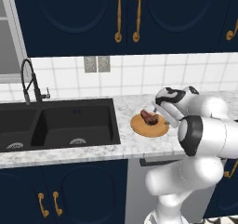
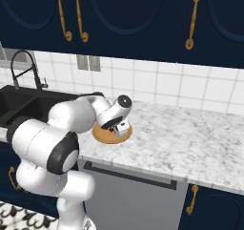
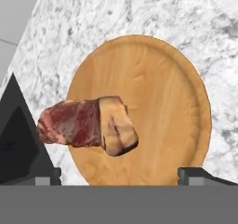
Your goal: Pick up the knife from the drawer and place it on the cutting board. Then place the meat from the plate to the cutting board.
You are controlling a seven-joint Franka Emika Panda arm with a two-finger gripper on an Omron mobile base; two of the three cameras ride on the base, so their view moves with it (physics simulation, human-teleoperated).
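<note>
The meat (image 3: 88,125), a reddish-brown lump with a pale end, lies on the round tan plate (image 3: 158,93), over its left side in the hand view. My gripper (image 3: 116,172) hangs open just above the plate. The meat sits ahead of its dark fingertips (image 3: 28,144), close to the left one and well apart from the right one. From the left base view the meat (image 1: 148,116) rests on the plate (image 1: 146,128) right beside my hand. In the right base view my hand covers part of the plate (image 2: 106,137). The knife, the drawer and the cutting board are out of view.
A black double sink (image 1: 56,125) with a dark faucet (image 1: 28,81) lies left of the plate. The marble counter (image 2: 190,133) runs on to the right. Navy upper cabinets hang above, and a grey appliance front (image 2: 133,195) stands below the counter edge.
</note>
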